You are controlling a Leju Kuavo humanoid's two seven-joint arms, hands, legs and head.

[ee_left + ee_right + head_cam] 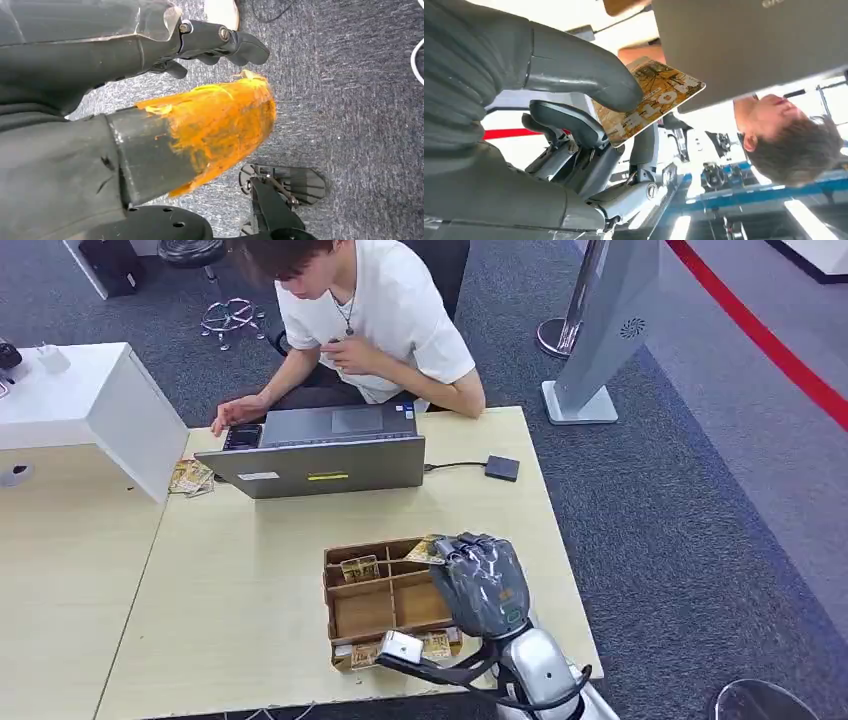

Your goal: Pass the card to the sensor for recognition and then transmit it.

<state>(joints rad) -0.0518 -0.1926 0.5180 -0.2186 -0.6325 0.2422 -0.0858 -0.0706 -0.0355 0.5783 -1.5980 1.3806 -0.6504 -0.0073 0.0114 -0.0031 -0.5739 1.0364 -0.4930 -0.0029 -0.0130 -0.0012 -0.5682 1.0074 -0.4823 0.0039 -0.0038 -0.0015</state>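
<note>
The right hand (481, 583) pinches a yellow illustrated card (649, 100) between thumb and fingers, above the far right corner of the brown cardboard divided tray (385, 605). Beyond the hand lies open pale wooden tabletop (250, 580), then the grey laptop (325, 452); the small dark square sensor (502, 468) sits near the table's right edge. The left hand (150, 100) hangs over carpet, fingers open, holding nothing.
</note>
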